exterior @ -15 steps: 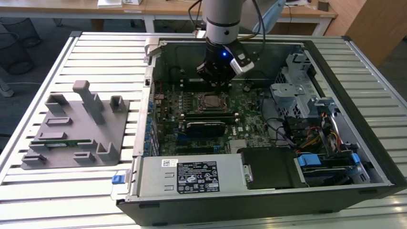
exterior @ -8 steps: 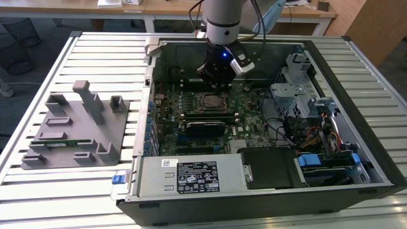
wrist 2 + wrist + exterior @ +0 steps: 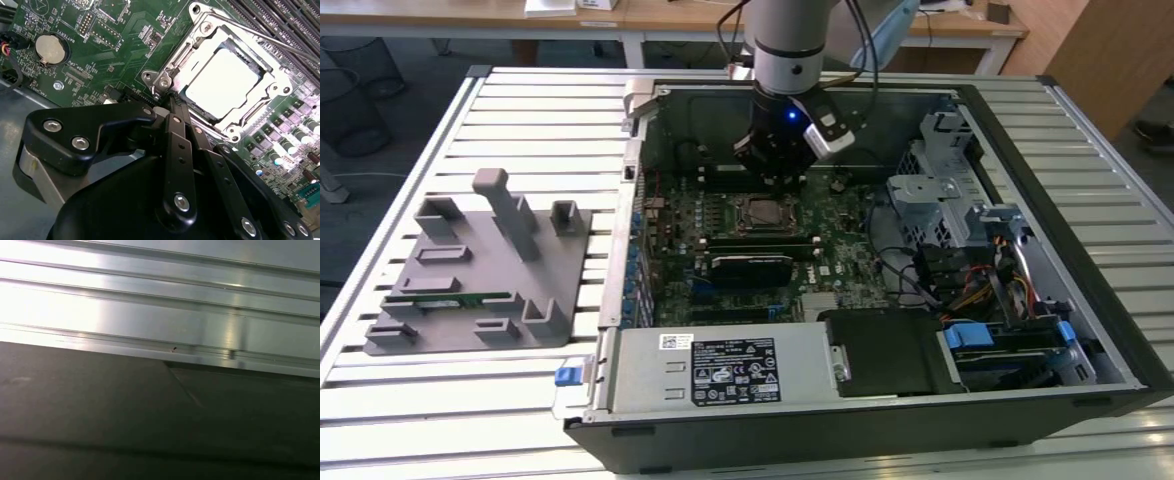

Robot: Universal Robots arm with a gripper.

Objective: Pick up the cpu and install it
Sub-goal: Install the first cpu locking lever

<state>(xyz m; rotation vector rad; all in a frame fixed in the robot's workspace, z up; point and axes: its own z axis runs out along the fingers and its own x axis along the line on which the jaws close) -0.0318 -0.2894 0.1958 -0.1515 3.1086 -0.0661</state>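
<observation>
Hovering tool (image 3: pixel 170 100) beside one cpu (image 3: pixel 222 80) seated in socket (image 3: pixel 260 60)

Surface (image 3: pixel 520 400): pale slatted metal, bright under even light, glare on the ribs in the first wrist view.
Floor (image 3: pixel 400 120): dark grey, along the exterior view's left.
Bin (image 3: pixel 350 70): black wire mesh, standing on the floor at the far left.
Desks (image 3: pixel 654 18): light wood tops with white legs, running across the back.
Panel (image 3: pixel 1107 50): wooden, at the far right corner.
</observation>
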